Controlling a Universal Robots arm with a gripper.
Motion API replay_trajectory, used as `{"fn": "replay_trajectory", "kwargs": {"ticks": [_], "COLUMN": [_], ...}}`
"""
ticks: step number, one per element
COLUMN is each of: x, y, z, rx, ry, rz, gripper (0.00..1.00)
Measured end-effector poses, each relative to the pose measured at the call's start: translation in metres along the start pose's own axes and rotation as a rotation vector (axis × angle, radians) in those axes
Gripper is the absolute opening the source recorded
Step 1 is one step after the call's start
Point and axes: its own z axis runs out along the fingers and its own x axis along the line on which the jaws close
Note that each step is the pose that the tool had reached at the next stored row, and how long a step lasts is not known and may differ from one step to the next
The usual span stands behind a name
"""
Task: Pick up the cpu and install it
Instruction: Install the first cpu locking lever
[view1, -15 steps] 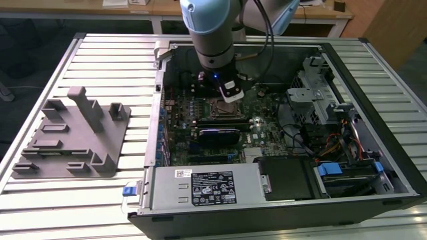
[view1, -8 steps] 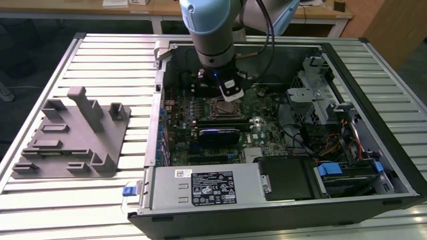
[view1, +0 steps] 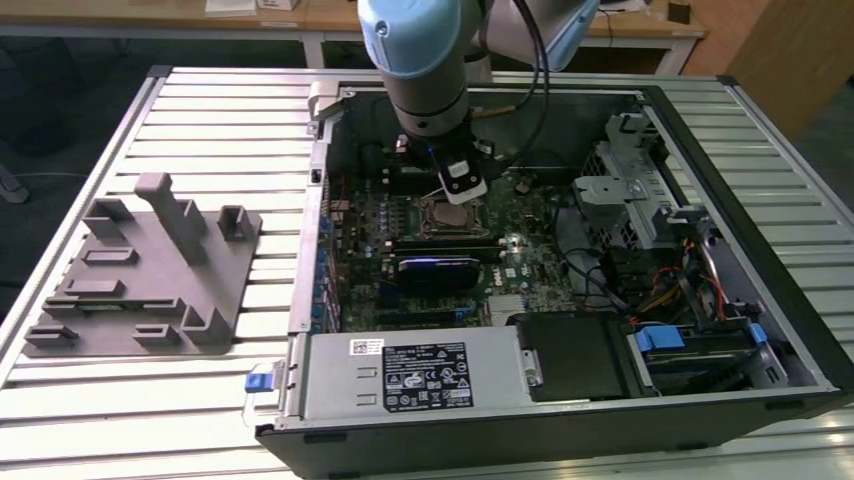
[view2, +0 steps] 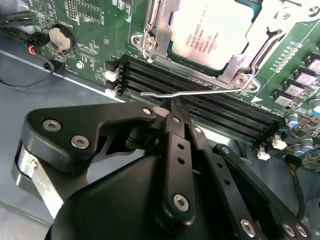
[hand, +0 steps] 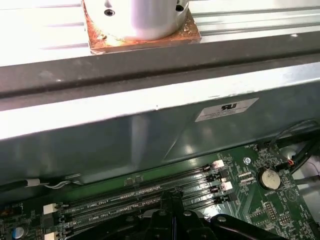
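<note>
We see the cpu (view2: 212, 32) lying flat in its socket on the motherboard (view2: 95, 30), shiny top facing up. It is a rectangle, so two sides are longer than the other two. A metal frame (view2: 160, 30) sits around it, and a thin metal lever (view2: 190, 91) sticks out just beside the frame, over the black memory slots (view2: 210, 107).

In the exterior view the cpu (view1: 454, 215) sits near the middle of the open computer case (view1: 561, 420). The arm (view1: 420, 60) comes down into the case at a slant, and the gripper (view1: 461, 192) hangs just above the socket.

In the second wrist view the gripper (view2: 167, 111) has its black fingers (view2: 177, 135) pressed together, with nothing between them. The tips are right by the lever and near the cpu, not on it.

Around the socket we see a round coin battery (view2: 60, 37), small white plugs (view2: 111, 75) and wires. In the exterior view a grey power box (view1: 414, 370) sits at the near end of the case, and a grey plastic holder (view1: 147, 270) lies on the slatted table (view1: 200, 130), on the exterior view's left.
</note>
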Motion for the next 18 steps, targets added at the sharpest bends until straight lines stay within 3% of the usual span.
{"fn": "replay_trajectory", "kwargs": {"ticks": [4,11,18], "x": [-0.0002,-0.0022,-0.0032], "y": [0.0006,0.0072,0.0045], "z": [-0.0016,-0.0160,-0.0175], "rx": [0.0001,-0.0060,-0.0020], "ry": [0.0001,0.0012,-0.0022], "rz": [0.000,0.001,0.007], "gripper": [0.11,0.11,0.11]}}
